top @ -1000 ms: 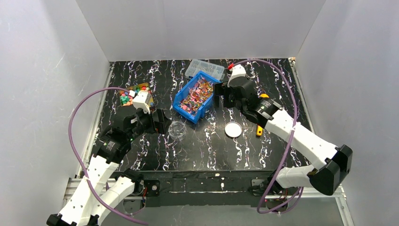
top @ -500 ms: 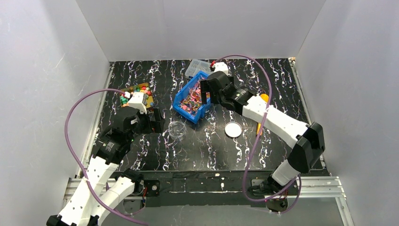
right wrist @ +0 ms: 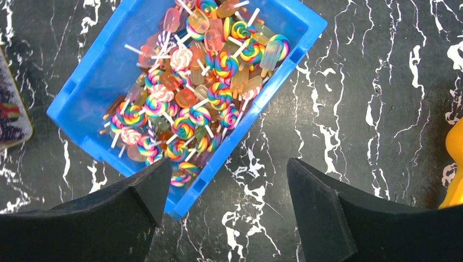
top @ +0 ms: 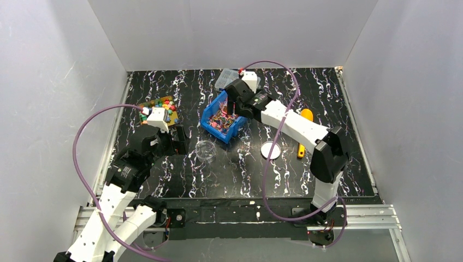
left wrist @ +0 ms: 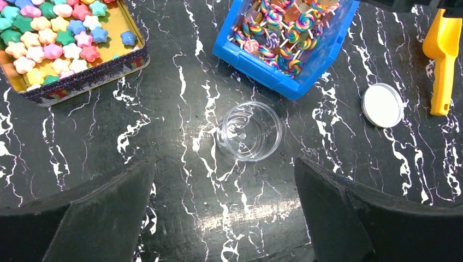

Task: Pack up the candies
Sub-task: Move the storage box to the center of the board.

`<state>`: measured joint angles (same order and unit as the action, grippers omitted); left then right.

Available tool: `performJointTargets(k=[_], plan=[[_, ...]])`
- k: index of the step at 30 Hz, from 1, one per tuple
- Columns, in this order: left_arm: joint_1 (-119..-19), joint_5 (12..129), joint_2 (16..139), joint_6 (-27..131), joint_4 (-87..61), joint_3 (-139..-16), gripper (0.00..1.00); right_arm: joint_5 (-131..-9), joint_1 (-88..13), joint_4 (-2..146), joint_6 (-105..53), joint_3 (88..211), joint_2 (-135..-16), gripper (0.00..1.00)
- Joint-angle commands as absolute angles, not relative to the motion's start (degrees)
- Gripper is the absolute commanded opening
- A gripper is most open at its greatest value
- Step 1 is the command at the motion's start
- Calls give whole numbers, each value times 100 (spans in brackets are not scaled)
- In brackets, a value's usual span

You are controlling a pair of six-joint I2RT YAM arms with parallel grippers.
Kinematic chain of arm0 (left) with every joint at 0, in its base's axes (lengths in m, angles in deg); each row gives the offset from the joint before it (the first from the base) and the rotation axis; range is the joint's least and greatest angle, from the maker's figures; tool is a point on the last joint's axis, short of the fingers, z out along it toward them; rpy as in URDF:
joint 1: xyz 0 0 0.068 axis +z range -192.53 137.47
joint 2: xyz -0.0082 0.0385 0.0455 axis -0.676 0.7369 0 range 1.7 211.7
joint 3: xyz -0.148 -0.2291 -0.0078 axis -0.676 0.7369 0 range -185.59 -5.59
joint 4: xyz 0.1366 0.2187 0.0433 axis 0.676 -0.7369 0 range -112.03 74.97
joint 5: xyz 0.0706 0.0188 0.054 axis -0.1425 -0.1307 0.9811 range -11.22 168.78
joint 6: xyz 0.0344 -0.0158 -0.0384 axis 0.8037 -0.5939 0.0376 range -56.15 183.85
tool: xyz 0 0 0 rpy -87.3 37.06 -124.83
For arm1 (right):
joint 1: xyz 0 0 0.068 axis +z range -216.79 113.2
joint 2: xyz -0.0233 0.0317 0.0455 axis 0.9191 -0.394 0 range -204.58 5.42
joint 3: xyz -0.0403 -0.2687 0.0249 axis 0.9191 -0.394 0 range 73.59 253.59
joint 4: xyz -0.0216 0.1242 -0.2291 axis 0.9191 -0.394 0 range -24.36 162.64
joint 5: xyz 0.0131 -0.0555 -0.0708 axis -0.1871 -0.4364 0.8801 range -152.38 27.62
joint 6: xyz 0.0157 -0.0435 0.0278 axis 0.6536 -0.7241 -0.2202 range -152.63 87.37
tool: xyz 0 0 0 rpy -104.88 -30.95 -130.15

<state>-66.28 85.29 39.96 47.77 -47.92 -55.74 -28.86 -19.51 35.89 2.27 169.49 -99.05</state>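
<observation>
Rainbow-swirl lollipop candies (right wrist: pixel 185 103) on white sticks heap the blue bin (right wrist: pixel 93 71); pastel star candies (left wrist: pixel 54 38) fill a tin (left wrist: pixel 87 76). The right tool (right wrist: pixel 226 174) gapes released over the bin, and the left tool (left wrist: pixel 225 174) likewise beside a clear jar (left wrist: pixel 249 131).

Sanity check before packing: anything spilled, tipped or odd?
Nothing stands out. The lollipops sit inside the blue bin, the star candies inside the tin, and the clear jar stands upright and empty, its lid flat nearby.

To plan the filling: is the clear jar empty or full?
Empty. The jar stands upright with no lid on; only the table shows through its bottom. A white lid lies apart.
</observation>
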Motion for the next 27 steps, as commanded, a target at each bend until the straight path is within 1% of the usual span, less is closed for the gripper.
performJointTargets(k=[1,3,5,7,21,24,27], plan=[[-6637,8479,3947,4752,-4852,-5727,99,-2342,-1942,3170,898,17505,-10241,84],[-6635,8414,3962,4740,-4839,-5724,99,-2264,-1953,3085,1052,17598,-10380,81],[-6639,8361,3975,4737,-4834,-5727,99,-2256,-1995,3027,1221,17631,-10484,74],[-6636,8313,3984,4732,-4834,-5727,99,-2298,-2054,3011,1415,17619,-10576,69],[-6635,8088,4011,4715,-4799,-5718,99,-2743,-2333,3185,1699,17601,-11048,56],[-6635,8055,3998,4715,-4790,-5718,99,-2736,-2362,3209,1688,17554,-11041,42],[-6635,8054,3987,4715,-4790,-5718,99,-2754,-2385,3280,1641,17487,-11025,33]])
